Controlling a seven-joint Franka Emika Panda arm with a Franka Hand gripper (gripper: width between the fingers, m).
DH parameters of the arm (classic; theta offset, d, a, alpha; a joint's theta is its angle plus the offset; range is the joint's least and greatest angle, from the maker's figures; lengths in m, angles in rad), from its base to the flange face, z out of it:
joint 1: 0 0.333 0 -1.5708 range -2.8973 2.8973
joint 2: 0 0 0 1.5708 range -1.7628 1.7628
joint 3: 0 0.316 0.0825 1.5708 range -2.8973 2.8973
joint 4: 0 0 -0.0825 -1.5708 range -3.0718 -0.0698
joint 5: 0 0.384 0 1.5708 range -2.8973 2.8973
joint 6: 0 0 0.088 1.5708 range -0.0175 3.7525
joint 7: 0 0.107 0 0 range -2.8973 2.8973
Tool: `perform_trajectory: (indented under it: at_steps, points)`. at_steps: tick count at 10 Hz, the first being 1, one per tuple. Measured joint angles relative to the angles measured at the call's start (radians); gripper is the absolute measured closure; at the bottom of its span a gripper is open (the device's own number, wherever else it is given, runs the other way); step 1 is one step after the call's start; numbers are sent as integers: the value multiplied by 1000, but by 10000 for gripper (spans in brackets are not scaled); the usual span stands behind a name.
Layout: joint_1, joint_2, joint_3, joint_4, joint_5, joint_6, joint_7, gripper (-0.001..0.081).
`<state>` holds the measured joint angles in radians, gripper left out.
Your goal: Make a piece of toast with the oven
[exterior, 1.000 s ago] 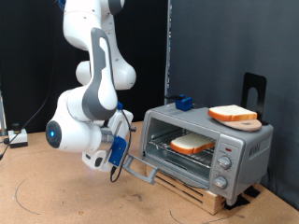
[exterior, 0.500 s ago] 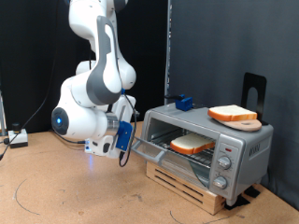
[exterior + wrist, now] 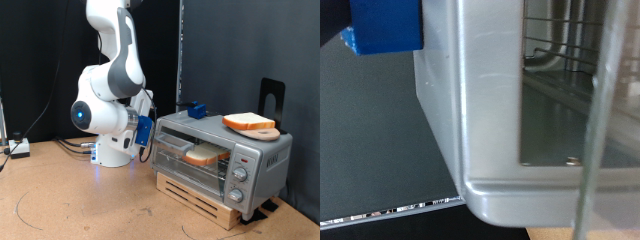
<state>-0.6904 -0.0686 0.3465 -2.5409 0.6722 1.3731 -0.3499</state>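
Observation:
The silver toaster oven (image 3: 255, 160) stands on a wooden pallet at the exterior view's right. A slice of toast (image 3: 206, 155) lies on the wire rack inside it. The glass door (image 3: 178, 146) is tilted up, almost shut. My gripper (image 3: 149, 134) is at the door's upper edge, by the oven's left front corner. Its fingers do not show clearly. In the wrist view I see the oven's silver corner (image 3: 485, 120), the wire rack (image 3: 558, 55) and the door's glass edge (image 3: 605, 130) very close; no fingers show there.
A second slice of bread (image 3: 249, 122) lies on a board on the oven's roof, next to a small blue block (image 3: 195, 109) that also shows in the wrist view (image 3: 385, 25). Knobs (image 3: 238, 176) are on the right panel. A black stand (image 3: 272, 97) rises behind. Cables lie at the left.
The arm has swung up and to the exterior view's right, lifting the oven door from partly open to almost shut.

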Motion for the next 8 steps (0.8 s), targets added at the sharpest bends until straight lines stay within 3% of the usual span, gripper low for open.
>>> perform_trajectory:
  at_steps: [3, 5, 8]
  points:
    - [18, -96, 20, -76, 51, 0, 0, -1]
    - [14, -126, 16, -91, 66, 15, 0, -1]
    - [-37, -108, -21, -74, 46, 96, 3, -1]
